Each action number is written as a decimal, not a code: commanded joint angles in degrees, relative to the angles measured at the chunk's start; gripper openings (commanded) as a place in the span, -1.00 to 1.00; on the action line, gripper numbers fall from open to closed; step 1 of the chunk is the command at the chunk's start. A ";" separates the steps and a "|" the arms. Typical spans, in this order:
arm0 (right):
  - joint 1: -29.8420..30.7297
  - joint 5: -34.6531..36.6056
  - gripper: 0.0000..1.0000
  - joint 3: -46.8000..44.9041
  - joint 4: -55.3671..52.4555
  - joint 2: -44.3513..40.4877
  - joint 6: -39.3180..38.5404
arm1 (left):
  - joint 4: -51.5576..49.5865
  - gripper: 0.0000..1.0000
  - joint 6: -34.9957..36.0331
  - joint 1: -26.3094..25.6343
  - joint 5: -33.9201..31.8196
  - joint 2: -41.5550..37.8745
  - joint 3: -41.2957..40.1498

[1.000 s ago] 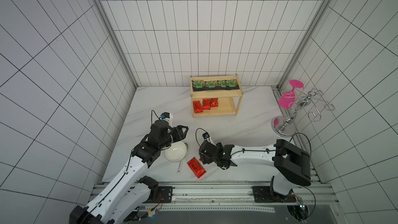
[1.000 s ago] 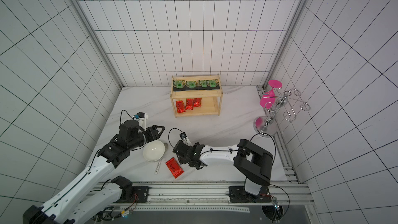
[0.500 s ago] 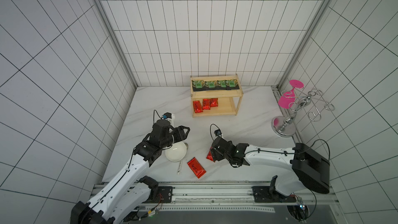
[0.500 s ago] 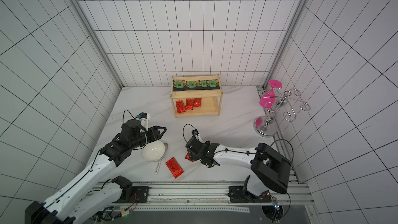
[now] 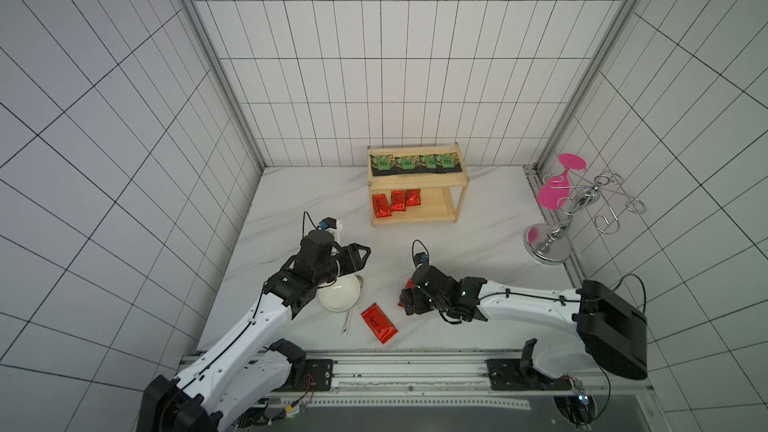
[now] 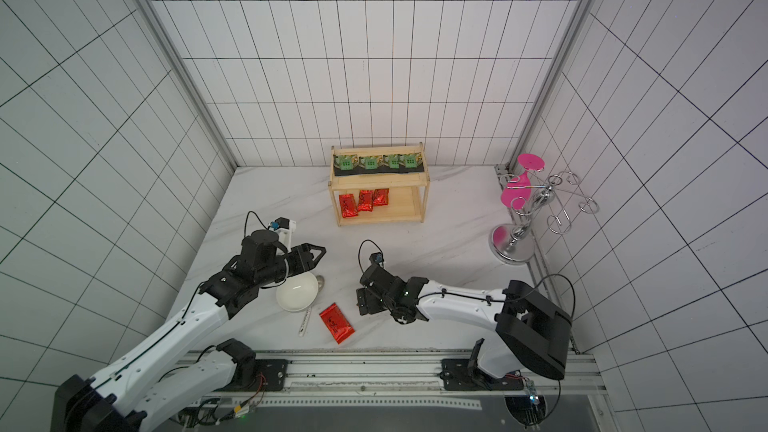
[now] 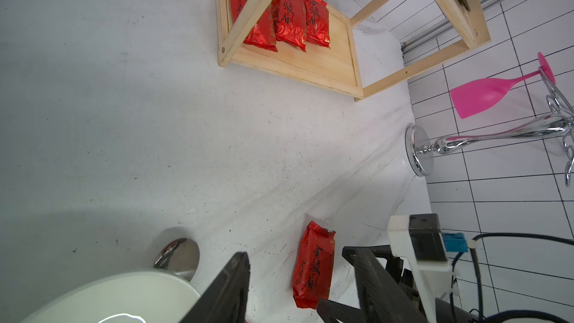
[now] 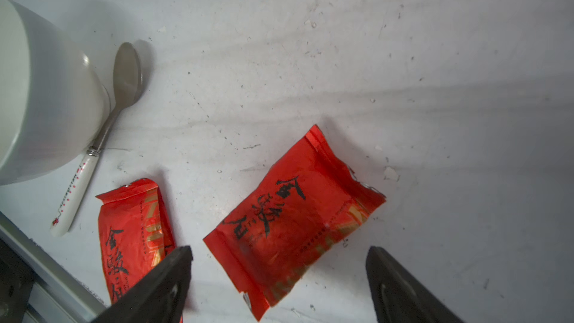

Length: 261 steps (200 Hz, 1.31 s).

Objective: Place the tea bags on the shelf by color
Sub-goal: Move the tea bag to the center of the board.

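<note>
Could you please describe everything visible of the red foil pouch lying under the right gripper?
The oblong red foil pouch is shiny and crinkled, with black brush characters down its face, gold print near one end and crimped end seals. It lies flat on the white marbled tabletop, askew between the open jaws of the right gripper, which do not visibly touch it.

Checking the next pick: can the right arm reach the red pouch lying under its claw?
Probably yes. The right claw hangs open directly above the red pouch, which lies flat on the table with nothing covering it.
</note>
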 commanded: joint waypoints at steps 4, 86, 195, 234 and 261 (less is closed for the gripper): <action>0.11 -1.84 0.80 2.43 -1.25 2.26 2.22 | 0.91 0.16 0.38 -0.23 -0.44 -0.07 -0.48; 1.75 4.52 0.67 11.81 -9.69 12.21 -3.94 | 0.82 0.16 1.00 0.03 -1.15 -0.12 -0.90; 2.13 12.95 0.23 10.40 -12.84 10.59 -16.07 | 3.46 0.15 0.23 -0.64 0.49 2.77 -1.59; -1.90 13.32 0.36 7.07 -11.62 7.03 -20.73 | 6.37 0.15 -0.41 -5.89 0.00 8.26 -0.58; -3.41 15.37 0.46 4.53 -12.74 2.35 -20.85 | 8.85 0.15 -0.09 -9.38 1.16 14.56 0.99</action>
